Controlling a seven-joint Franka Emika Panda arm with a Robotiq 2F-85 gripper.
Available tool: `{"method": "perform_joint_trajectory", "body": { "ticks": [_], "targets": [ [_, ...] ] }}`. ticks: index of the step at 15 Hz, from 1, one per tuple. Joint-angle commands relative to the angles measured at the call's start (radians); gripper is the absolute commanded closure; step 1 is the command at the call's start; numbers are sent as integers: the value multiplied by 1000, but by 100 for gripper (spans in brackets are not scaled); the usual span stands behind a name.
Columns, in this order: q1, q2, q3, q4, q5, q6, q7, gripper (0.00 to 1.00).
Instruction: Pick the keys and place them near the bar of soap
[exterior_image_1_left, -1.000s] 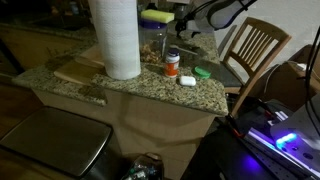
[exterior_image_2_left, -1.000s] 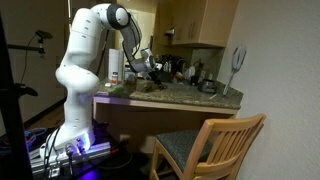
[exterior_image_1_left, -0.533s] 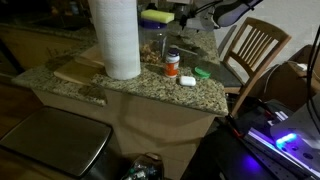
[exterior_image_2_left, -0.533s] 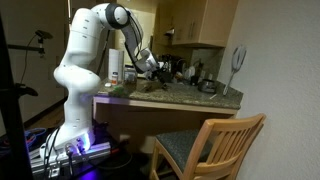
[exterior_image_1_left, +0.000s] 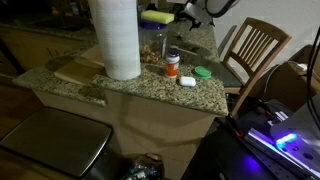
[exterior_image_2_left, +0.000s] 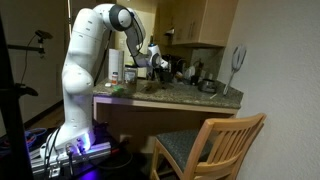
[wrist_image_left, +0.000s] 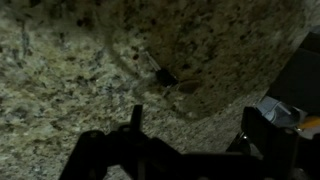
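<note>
In the wrist view a small dark object with a pale looped cord, apparently the keys (wrist_image_left: 165, 77), lies on the speckled granite counter (wrist_image_left: 60, 60). My gripper (wrist_image_left: 195, 128) hovers above it, open and empty, with both dark fingers wide apart. The white bar of soap (exterior_image_1_left: 186, 80) lies by the white-capped orange pill bottle (exterior_image_1_left: 172, 63) near the counter's front corner. It does not show in the wrist view (wrist_image_left: 273, 108). In both exterior views the gripper (exterior_image_1_left: 186, 14) (exterior_image_2_left: 160, 62) is over the back of the counter. I cannot make out the keys there.
A tall paper towel roll (exterior_image_1_left: 115, 38) stands beside a wooden board (exterior_image_1_left: 78, 70). A yellow-green sponge (exterior_image_1_left: 155, 16) lies at the back, and a green lid (exterior_image_1_left: 203, 72) by the soap. A wooden chair (exterior_image_1_left: 252, 45) stands beside the counter. Kitchen items (exterior_image_2_left: 205, 85) crowd one end of the counter.
The arm has swung the gripper away from the soap toward the back of the counter and slightly higher. Nothing on the counter has moved.
</note>
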Motion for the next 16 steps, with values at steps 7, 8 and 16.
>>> {"method": "perform_joint_trajectory", "body": {
  "ticks": [7, 8, 16],
  "targets": [
    [81, 60, -100, 99, -115, -94, 5, 0],
    [144, 78, -176, 117, -214, -105, 61, 0],
    [303, 289, -309, 281, -635, -156, 258, 0]
  ]
}}
